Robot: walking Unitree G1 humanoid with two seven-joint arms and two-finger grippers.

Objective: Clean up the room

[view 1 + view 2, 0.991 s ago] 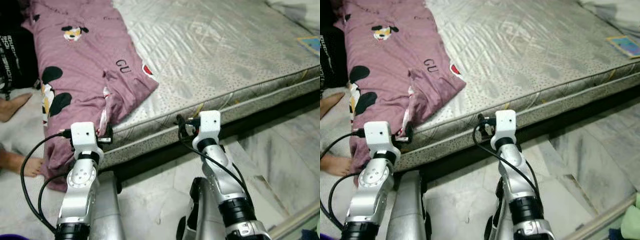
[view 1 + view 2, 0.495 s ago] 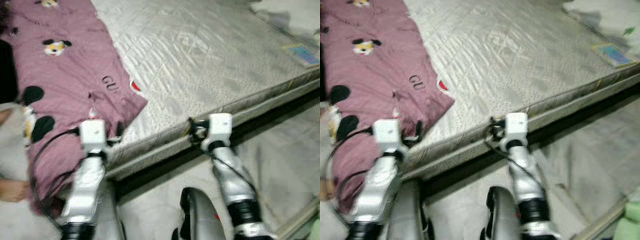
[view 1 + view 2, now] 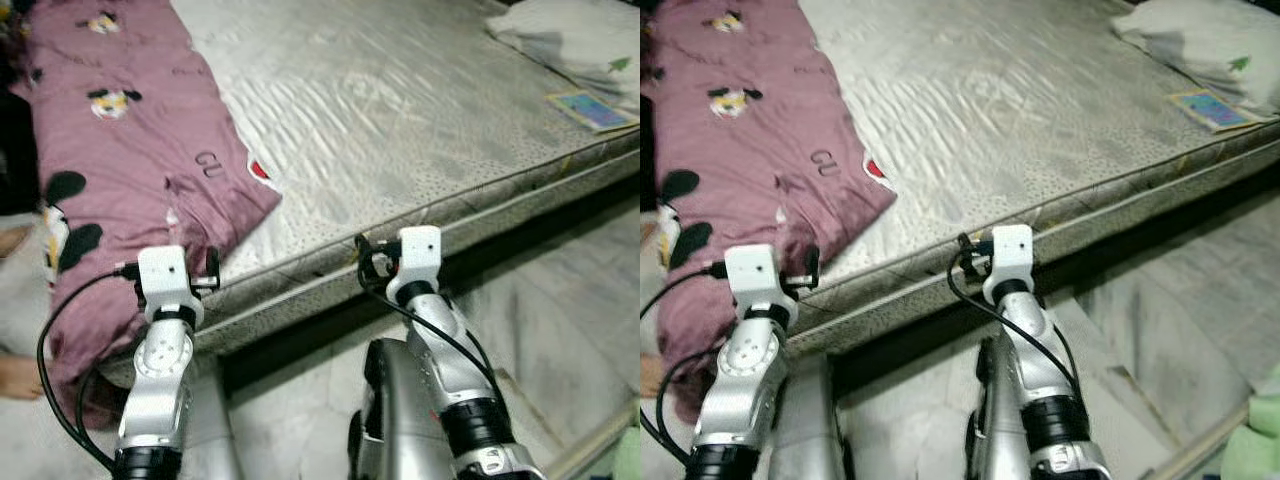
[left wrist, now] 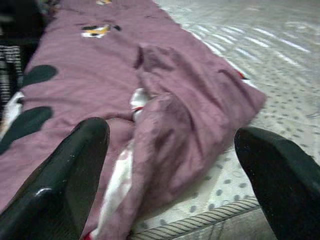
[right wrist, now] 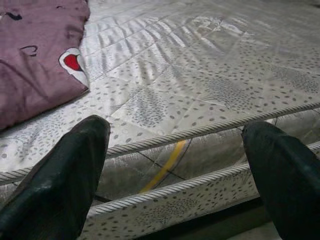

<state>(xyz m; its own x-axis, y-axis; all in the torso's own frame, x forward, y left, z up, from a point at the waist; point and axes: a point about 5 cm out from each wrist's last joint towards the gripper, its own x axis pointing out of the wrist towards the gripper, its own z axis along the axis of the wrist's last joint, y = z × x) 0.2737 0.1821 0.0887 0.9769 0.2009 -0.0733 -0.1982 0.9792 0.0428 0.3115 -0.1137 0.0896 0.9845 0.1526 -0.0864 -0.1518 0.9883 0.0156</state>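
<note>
Bedroom scene from the head camera: bare grey quilted mattress (image 3: 400,110) stretching from near to far, marble floor (image 3: 560,310) in front. Purple cartoon-print blanket (image 3: 120,150) spread along the left side of the mattress, its near end spilling over the edge toward the floor. White pillow (image 3: 1200,45) at the far right corner, with a small colourful booklet (image 3: 1205,108) just beside it near the edge. Two silver arms raised toward the near edge of the mattress, left gripper (image 3: 195,275) close to the hanging blanket, right gripper (image 3: 370,265) at the mattress rim. Part of a person's foot (image 3: 20,375) on the floor at far left.

Left wrist camera: left gripper (image 4: 170,175) with fingers (image 4: 70,170) spread wide apart, holding nothing, rumpled fold of purple blanket (image 4: 165,115) between and beyond them.

Right wrist camera: right gripper (image 5: 175,165) likewise spread wide and empty, piped mattress edge (image 5: 200,132) between the fingers (image 5: 65,170), corner of blanket (image 5: 40,65) off to one side.
</note>
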